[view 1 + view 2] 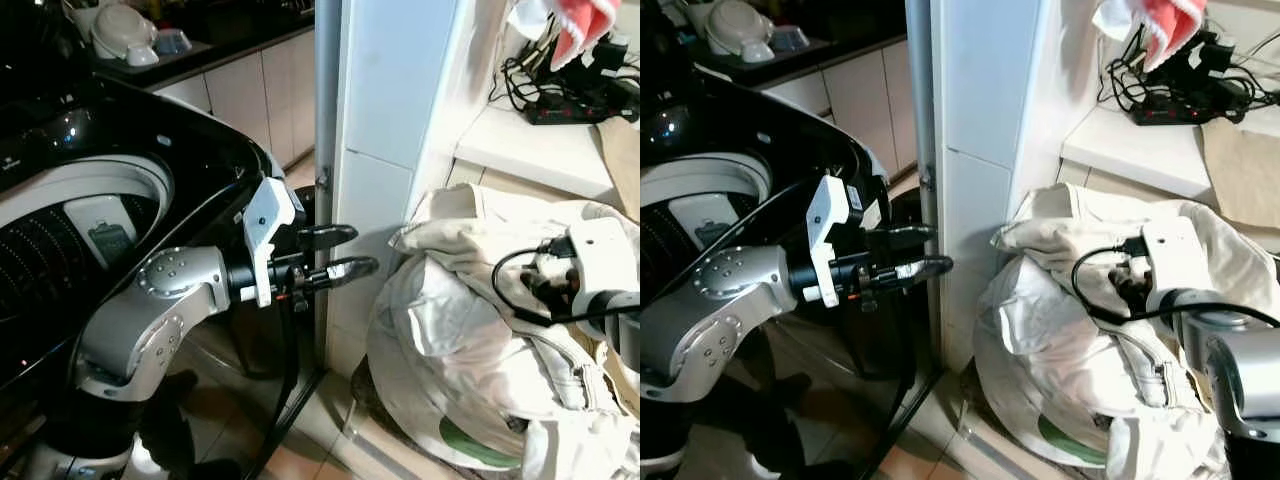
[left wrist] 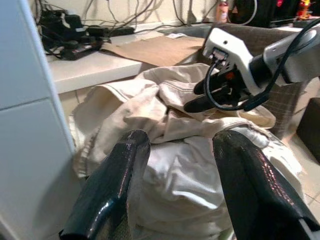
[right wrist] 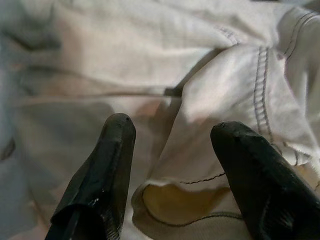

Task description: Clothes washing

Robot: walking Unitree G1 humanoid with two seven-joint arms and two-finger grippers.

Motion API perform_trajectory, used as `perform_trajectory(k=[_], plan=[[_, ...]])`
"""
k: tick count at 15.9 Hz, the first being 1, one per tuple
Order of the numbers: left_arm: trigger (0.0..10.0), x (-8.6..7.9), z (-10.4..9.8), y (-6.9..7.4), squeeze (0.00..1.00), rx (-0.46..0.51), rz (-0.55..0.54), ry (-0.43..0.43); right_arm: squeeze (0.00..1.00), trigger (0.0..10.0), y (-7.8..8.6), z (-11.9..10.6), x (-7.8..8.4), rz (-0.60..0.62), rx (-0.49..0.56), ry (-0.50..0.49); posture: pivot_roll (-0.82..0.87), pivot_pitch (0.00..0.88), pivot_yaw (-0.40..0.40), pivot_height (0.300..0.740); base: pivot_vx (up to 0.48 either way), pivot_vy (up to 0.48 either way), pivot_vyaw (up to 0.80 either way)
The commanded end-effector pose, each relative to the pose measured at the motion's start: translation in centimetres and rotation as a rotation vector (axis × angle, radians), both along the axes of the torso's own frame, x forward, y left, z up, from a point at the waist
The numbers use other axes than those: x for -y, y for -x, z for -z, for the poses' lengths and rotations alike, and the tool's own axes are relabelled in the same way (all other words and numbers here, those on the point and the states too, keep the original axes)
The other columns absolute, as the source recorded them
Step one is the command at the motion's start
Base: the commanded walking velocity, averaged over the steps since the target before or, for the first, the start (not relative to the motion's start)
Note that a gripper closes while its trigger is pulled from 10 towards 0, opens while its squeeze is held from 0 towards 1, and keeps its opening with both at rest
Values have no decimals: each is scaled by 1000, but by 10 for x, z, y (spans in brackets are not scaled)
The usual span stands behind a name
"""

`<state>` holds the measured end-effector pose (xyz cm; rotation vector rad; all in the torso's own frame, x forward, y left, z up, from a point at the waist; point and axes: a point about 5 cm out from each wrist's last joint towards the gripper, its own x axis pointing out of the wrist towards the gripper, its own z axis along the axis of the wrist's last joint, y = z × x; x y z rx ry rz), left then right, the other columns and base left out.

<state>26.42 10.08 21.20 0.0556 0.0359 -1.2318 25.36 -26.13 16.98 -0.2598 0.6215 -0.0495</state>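
A: Start on the left. What's there?

B: The washing machine (image 1: 90, 225), top open, its drum in sight. Just beside it the left gripper (image 1: 340, 252) hangs in the air with its fingers spread and nothing between them, pointing across a white pillar (image 1: 385, 150) toward the clothes.

A: And the clothes?

B: A heap of cream laundry (image 1: 470, 340) piled in and over a woven basket at the foot of the pillar, below a white worktop (image 1: 530, 140) that carries a tangle of cables. The right gripper (image 3: 172, 150) is down on the heap, fingers apart, with a stitched fold lying in the gap.

A: So the step in hand is a grab?

B: I'd judge so: picking the first garment to carry to the drum. To do it well, the right fingers should push deeper so the seam edge sits fully between them before they pinch. A shallow bite on loose cloth would likely slip. Taking one layer instead of a bundle should make the lift cleaner.

A: What does one camera give that another doesn't?

B: The right wrist view gives the fold and seam close up, which the head views hide behind the wrist housing. The left wrist view shows the right gripper from the side, resting on top of the pile.
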Motion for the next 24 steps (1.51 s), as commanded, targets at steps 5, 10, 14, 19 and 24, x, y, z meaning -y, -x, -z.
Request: perform_trajectory(k=[5, 10, 14, 19, 24], plan=[[10000, 2, 8, 14, 0, -83, 67, -43, 0, 10000, 14, 14, 12, -67, -158, 111, -123, 0, 26, 740, 0, 0, 0], [10000, 7, 3, 19, 0, -116, 105, 34, 0, 0, 14, 14, 28, -63, -140, 247, -126, 0, 28, 740, 0, 0, 0], [10000, 11, 5, 21, 0, -132, 110, 40, 0, 0, 14, 17, 28, -69, -140, 259, -123, 0, 21, 740, 0, 0, 0], [10000, 12, 7, 25, 0, -149, 122, 50, 0, 0, 13, 17, 30, -72, -131, 253, -119, 0, 17, 740, 0, 0, 0], [10000, 12, 11, 27, 0, -153, 129, 28, 0, 0, 13, 18, 28, -79, -127, 242, -121, 0, 20, 740, 0, 0, 0]])
